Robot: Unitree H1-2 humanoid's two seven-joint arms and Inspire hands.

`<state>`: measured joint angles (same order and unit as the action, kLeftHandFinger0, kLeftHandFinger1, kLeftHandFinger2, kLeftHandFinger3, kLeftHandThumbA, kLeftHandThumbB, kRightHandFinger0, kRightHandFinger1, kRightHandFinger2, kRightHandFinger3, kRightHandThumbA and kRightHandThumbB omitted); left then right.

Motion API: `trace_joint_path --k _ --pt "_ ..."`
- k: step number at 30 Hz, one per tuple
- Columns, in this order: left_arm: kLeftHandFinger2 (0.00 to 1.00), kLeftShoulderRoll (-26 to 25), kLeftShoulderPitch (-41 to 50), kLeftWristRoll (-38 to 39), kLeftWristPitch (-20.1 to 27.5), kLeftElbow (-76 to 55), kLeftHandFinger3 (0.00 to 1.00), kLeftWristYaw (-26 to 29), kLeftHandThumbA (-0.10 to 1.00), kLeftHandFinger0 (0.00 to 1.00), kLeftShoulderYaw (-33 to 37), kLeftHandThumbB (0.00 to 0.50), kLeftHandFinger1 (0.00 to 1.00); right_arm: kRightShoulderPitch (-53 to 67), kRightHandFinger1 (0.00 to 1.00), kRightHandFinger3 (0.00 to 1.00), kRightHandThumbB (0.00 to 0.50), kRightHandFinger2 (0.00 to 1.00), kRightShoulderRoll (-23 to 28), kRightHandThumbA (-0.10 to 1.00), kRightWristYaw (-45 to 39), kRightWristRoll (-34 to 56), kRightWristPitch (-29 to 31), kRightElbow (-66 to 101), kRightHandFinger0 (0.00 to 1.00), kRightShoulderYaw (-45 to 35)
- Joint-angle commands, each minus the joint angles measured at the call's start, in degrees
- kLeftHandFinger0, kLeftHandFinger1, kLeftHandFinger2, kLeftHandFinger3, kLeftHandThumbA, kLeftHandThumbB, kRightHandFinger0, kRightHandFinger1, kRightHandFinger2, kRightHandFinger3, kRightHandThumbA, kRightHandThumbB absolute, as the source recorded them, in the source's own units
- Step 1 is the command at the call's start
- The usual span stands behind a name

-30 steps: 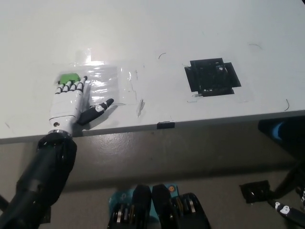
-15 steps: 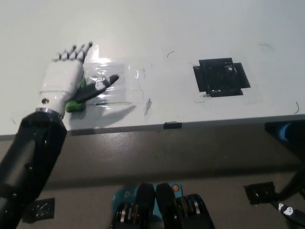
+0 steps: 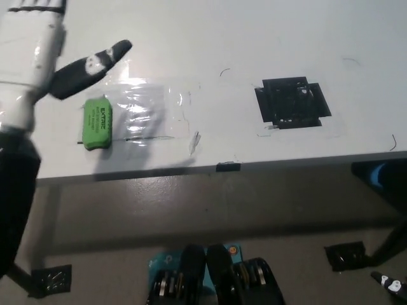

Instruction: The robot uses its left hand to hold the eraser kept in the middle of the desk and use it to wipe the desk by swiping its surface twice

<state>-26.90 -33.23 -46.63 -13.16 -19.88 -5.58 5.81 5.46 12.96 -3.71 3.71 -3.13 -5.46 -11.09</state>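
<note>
Left hand (image 3: 38, 44) raised above the desk (image 3: 210, 38), fingers spread and empty, green eraser (image 3: 96, 122) lay flat beneath it.

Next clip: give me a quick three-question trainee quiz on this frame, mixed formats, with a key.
1. True or false: the left hand is holding the green eraser.
2. Multiple choice: where does the eraser lie? A) on the black tape patch; B) on the desk near its front edge, at the left end of the clear film; C) on the floor.
3. Fill in: the only robot hand above the desk is the ____ one.

Key
1. False: the hand is lifted above the desk, fingers apart, and the eraser lies free.
2. B.
3. Left; the right hand is mostly out of view.
</note>
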Motion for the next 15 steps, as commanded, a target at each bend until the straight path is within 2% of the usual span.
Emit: trace_joint_path --k 1,2,3,4,7,8,9,10,11,13,14,15 --pt "1.00 1.5 5.3 5.3 -1.5 -10.2 1.00 -2.4 1.00 1.00 -3.4 0.470 1.00 -0.9 1.00 1.00 0.406 1.00 1.4 1.00 0.1 0.7 0.2 0.3 1.00 -0.9" --pt "1.00 2.7 8.1 6.6 -1.5 -13.3 1.00 -2.3 1.00 1.00 -3.6 0.471 1.00 -1.1 1.00 1.00 0.442 1.00 1.6 1.00 0.1 0.5 0.4 0.0 1.00 -0.9" --pt "1.00 4.2 11.4 7.9 -1.6 -16.2 1.00 -2.2 1.00 1.00 -3.7 0.484 1.00 -1.2 1.00 1.00 0.460 1.00 1.7 1.00 0.3 0.2 0.5 -0.1 1.00 -0.9" --pt "1.00 5.1 13.3 8.8 -1.8 -17.7 1.00 -2.4 1.00 1.00 -3.7 0.472 1.00 -1.3 1.00 1.00 0.470 1.00 1.7 1.00 0.3 0.2 0.5 -0.2 1.00 -0.9" --pt "1.00 8.4 19.5 11.0 -0.8 -21.3 1.00 -2.2 1.00 1.00 -3.3 0.485 1.00 -1.7 1.00 1.00 0.484 1.00 2.0 1.00 -0.1 0.4 0.6 -0.8 1.00 -0.8" --pt "1.00 10.1 22.7 11.2 1.3 -21.5 1.00 -0.5 1.00 1.00 -2.6 0.456 1.00 -1.9 1.00 1.00 0.489 1.00 2.1 1.00 -0.1 0.2 0.7 -1.0 1.00 -0.7" --pt "1.00 11.7 26.6 10.1 3.5 -21.2 1.00 0.9 1.00 1.00 -1.2 0.418 1.00 -2.1 1.00 1.00 0.457 1.00 2.2 1.00 0.2 -0.3 0.8 -1.2 1.00 -0.5" --pt "1.00 12.8 29.9 10.1 5.6 -20.5 1.00 1.8 1.00 1.00 -0.1 0.406 1.00 -2.1 1.00 1.00 0.454 1.00 2.1 1.00 0.3 -0.3 0.7 -1.2 1.00 -0.5" --pt "1.00 13.7 32.5 10.4 7.6 -19.2 1.00 2.7 1.00 1.00 0.9 0.407 1.00 -2.4 1.00 1.00 0.457 1.00 2.1 1.00 0.6 -0.6 0.4 -1.2 1.00 -0.5" --pt "1.00 15.3 34.8 11.2 8.5 -18.0 1.00 3.0 1.00 1.00 1.2 0.415 1.00 -2.6 1.00 1.00 0.460 1.00 1.9 1.00 0.6 -0.4 0.1 -1.3 1.00 -0.4" --pt "1.00 16.4 36.6 11.9 8.2 -17.3 1.00 2.6 1.00 1.00 1.6 0.449 1.00 -2.8 1.00 1.00 0.469 1.00 1.9 1.00 0.5 -0.3 0.6 -1.9 1.00 -0.4" --pt "1.00 16.8 37.5 11.8 9.0 -16.5 1.00 2.9 1.00 1.00 1.8 0.435 1.00 -2.9 1.00 1.00 0.482 1.00 1.9 1.00 0.4 -0.3 0.7 -2.0 1.00 -0.4"
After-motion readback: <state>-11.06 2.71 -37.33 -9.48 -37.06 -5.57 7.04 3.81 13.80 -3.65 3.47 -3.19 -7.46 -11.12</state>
